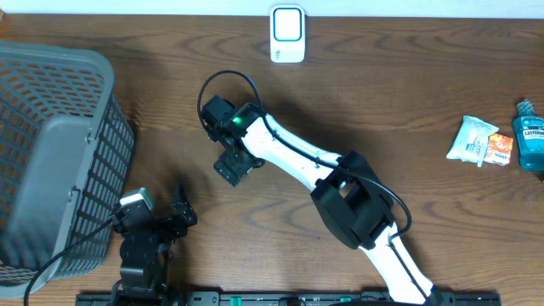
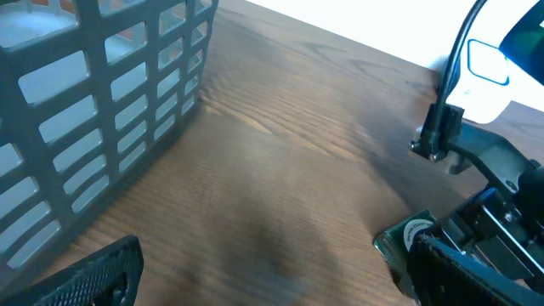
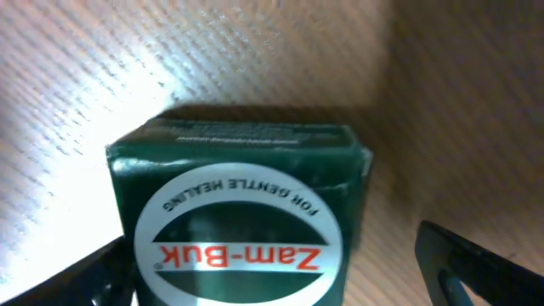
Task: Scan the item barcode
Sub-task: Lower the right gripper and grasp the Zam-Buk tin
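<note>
With the right arm reaching across to the left-centre of the table (image 1: 382,93), the right gripper (image 1: 235,168) points down over a dark green Zam-Buk box (image 3: 242,212). Its jaws are spread wide, one fingertip on either side of the box, and are not closed on it. Whether either fingertip touches the box cannot be told. The box lies flat on the wood, and its round white label with the red brand name faces the wrist camera upside down. No barcode shows on the visible faces. The box sits well below the white scanner (image 1: 287,34), which stands at the far edge of the table, and well to the right of the grey basket (image 1: 110,161). The left gripper (image 1: 161,218) rests at the near edge, just beside the basket's near corner. Its jaws are fully apart and hold nothing. Its wrist camera looks across bare wood toward the right arm, with a corner of the green box in view. At the far right of the table, a white packet (image 1: 473,138) lies just beside a blue mouthwash bottle (image 1: 529,136).
</note>
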### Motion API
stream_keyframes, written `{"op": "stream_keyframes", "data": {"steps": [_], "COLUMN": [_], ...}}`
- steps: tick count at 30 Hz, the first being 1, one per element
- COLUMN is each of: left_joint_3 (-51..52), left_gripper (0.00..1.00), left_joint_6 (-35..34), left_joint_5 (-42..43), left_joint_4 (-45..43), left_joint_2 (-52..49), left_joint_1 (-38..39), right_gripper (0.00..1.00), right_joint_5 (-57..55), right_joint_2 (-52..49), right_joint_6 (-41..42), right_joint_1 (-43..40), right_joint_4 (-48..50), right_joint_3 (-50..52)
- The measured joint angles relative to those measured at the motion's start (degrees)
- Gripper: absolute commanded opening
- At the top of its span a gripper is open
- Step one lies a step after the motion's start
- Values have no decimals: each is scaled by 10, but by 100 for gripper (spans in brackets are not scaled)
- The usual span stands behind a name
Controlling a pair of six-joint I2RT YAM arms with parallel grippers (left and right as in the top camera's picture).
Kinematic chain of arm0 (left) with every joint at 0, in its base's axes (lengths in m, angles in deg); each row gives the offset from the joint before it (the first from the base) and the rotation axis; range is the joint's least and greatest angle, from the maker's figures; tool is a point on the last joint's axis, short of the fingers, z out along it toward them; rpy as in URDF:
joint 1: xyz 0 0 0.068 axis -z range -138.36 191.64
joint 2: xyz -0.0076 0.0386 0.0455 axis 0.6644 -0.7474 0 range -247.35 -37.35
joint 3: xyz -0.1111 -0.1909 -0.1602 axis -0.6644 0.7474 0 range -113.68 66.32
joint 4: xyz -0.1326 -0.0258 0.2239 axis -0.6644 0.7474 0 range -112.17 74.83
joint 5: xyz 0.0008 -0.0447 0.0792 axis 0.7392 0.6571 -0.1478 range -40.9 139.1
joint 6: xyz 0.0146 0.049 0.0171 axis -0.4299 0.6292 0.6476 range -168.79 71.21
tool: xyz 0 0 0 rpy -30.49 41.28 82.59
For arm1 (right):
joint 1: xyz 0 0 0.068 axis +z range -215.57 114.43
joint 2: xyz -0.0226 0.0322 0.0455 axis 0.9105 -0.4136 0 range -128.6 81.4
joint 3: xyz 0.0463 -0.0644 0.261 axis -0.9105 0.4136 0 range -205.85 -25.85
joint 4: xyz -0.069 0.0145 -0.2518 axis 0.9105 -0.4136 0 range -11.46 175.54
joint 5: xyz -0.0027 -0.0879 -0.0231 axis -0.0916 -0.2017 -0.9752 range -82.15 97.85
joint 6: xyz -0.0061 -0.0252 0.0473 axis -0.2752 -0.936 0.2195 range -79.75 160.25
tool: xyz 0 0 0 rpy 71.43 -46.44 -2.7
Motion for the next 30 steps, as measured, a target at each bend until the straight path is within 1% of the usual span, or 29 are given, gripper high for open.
{"op": "stream_keyframes", "data": {"steps": [4,7,10,13,16,20,22,24,26,28,30], "left_joint_3": [0,0,0,0,0,0,0,0,0,0,0], "left_gripper": [98,98,98,98,98,98,98,98,98,98,98], "left_joint_6": [0,0,0,0,0,0,0,0,0,0,0], "left_joint_5": [0,0,0,0,0,0,0,0,0,0,0], "left_joint_4": [0,0,0,0,0,0,0,0,0,0,0], "left_joint_2": [0,0,0,0,0,0,0,0,0,0,0], "left_joint_1": [0,0,0,0,0,0,0,0,0,0,0], "right_gripper": [99,96,89,80,66,54,50,41,36,33,36], "right_joint_5": [5,18,26,21,21,22,23,24,27,29,31], "right_joint_2": [0,0,-7,-9,-10,-10,-10,-10,-14,-23,-32], "right_joint_6": [-8,-15,-21,-25,-29,-25,-18,-7,11,31,54], "right_joint_1": [-1,-1,-2,-2,-2,-3,-3,-3,-5,-8,-14], "right_joint_4": [22,32,34,34,35,38,38,34,20,-7,-43], "right_joint_3": [0,0,0,0,0,0,-1,-5,-14,-36,-62]}}
